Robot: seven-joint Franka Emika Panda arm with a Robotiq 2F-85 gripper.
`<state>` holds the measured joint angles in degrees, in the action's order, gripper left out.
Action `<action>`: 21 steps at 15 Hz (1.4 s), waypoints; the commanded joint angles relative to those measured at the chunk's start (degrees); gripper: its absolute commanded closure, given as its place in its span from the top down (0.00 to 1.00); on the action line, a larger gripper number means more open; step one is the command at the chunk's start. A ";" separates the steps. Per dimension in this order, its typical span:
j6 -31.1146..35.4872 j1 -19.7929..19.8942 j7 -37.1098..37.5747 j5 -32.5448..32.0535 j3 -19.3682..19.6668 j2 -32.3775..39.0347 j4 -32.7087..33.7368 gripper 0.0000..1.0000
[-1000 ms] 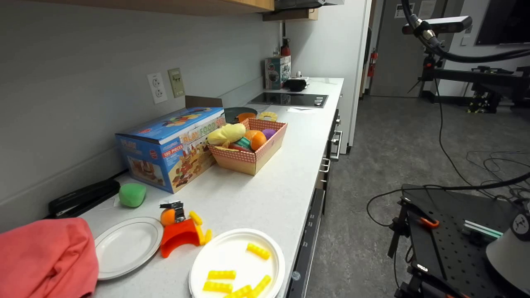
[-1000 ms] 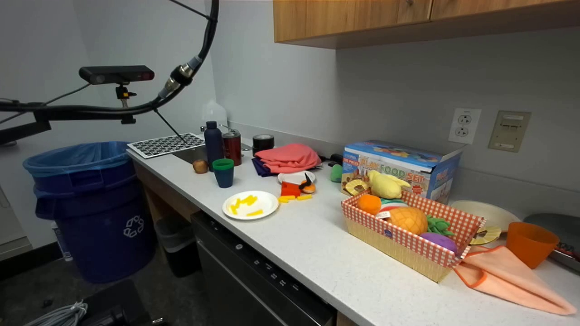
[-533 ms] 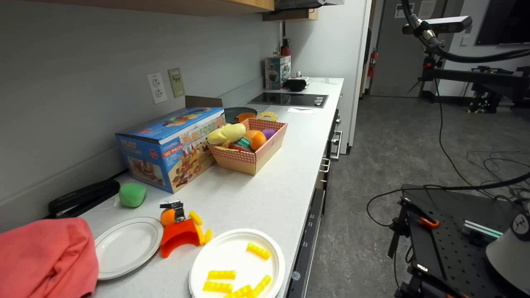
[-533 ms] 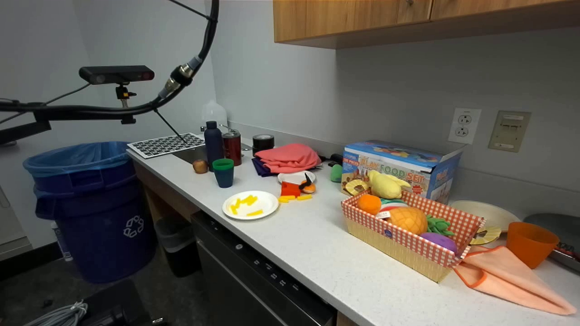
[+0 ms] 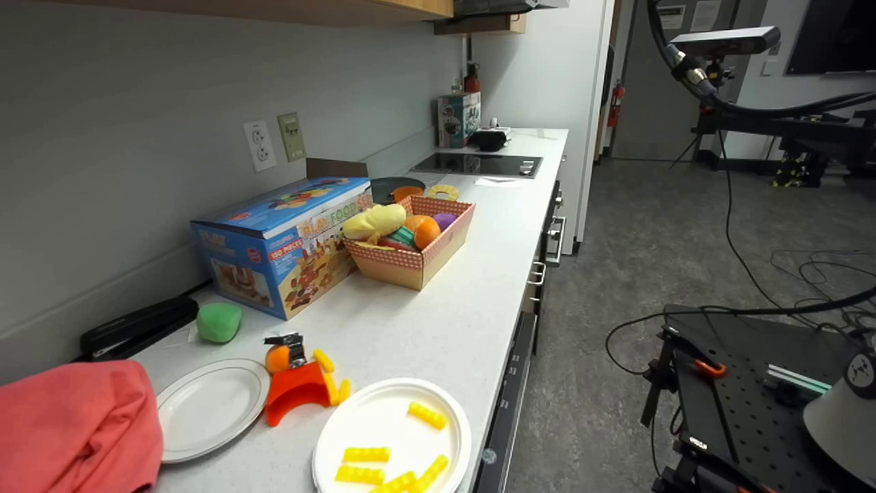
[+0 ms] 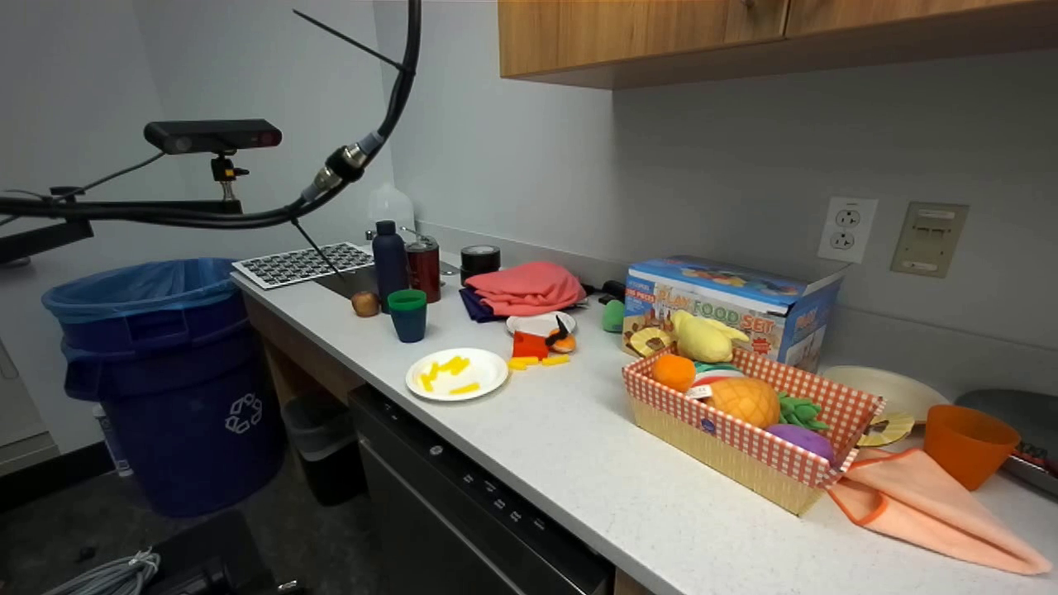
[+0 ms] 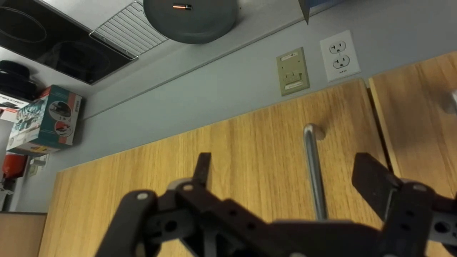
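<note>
In the wrist view, the gripper (image 7: 283, 164) faces a wooden cabinet door (image 7: 257, 150), and its jaws stand wide apart with nothing clamped between them. The metal handle (image 7: 315, 171) of this door appears between the jaws, closer to the one on the picture's right; whether it is already within their reach in depth, I cannot tell. To take the handle well, I think it is better first to shift the gripper sideways, so that the bar comes to the middle, and perhaps to turn it a little, because the bar leans slightly in this view. After this, a slow and straight approach seems good, as the door behind is probably hard and the jaws could scrape it. The handle is a smooth, round, grey bar, bent toward the door at the end which shows; the other end is hidden behind the gripper. The door is flat, with fine straight grain, and a dark narrow gap (image 7: 378, 121) separates it from the next door (image 7: 417, 117). The wall (image 7: 221, 89) looks matte and carries a white plastic socket (image 7: 341, 56).
</note>
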<state>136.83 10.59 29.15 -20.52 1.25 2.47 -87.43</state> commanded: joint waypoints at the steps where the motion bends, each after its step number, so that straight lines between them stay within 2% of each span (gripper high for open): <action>1: 2.15 0.21 -0.26 -2.65 0.36 2.53 2.94 1.00; 5: 2.61 0.22 0.33 -6.83 0.67 3.12 4.72 1.00; 11: -1.12 -0.46 3.80 -18.91 1.23 3.11 6.88 1.00; 16: -12.97 -2.58 5.58 -25.50 0.08 1.19 7.39 1.00; 21: -24.87 -3.80 3.61 -23.39 -1.27 0.96 11.28 1.00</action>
<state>120.47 7.42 34.36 -43.89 0.23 4.27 -79.20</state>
